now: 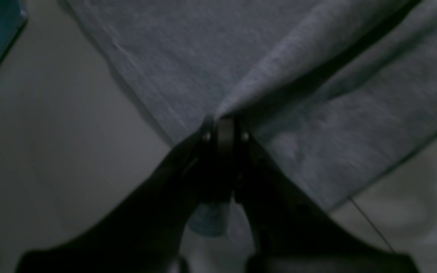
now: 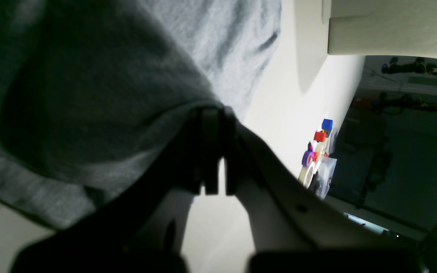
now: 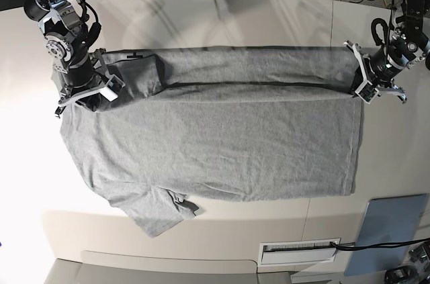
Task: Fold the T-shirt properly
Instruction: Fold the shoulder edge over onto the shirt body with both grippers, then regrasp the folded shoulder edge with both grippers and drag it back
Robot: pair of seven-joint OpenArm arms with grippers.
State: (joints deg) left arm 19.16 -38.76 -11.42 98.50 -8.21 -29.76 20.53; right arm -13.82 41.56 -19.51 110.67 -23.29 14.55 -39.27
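Grey T-shirt [image 3: 222, 136] spread plain side up across table [image 3: 269, 19], far strip folded over; left gripper [image 3: 370, 81] pinches hem corner at 3 o'clock, right gripper [image 3: 91, 95] pinches shoulder edge at 9 o'clock.

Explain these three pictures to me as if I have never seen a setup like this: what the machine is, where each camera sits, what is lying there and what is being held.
This is a robot with two arms working over a pale table. The base view looks down from above on the whole scene. The other two pictures come from cameras mounted on each arm's wrist, looking along its pincer.

A grey T-shirt lies spread across the table, its far long edge folded over toward the middle. The right gripper, seen on the left of the overhead picture, is shut on the shirt near the sleeve end. The left gripper, on the right there, is shut on the hem end. Each wrist view shows its black fingers pinching grey cloth. A grey-blue pad lies at the near corner.
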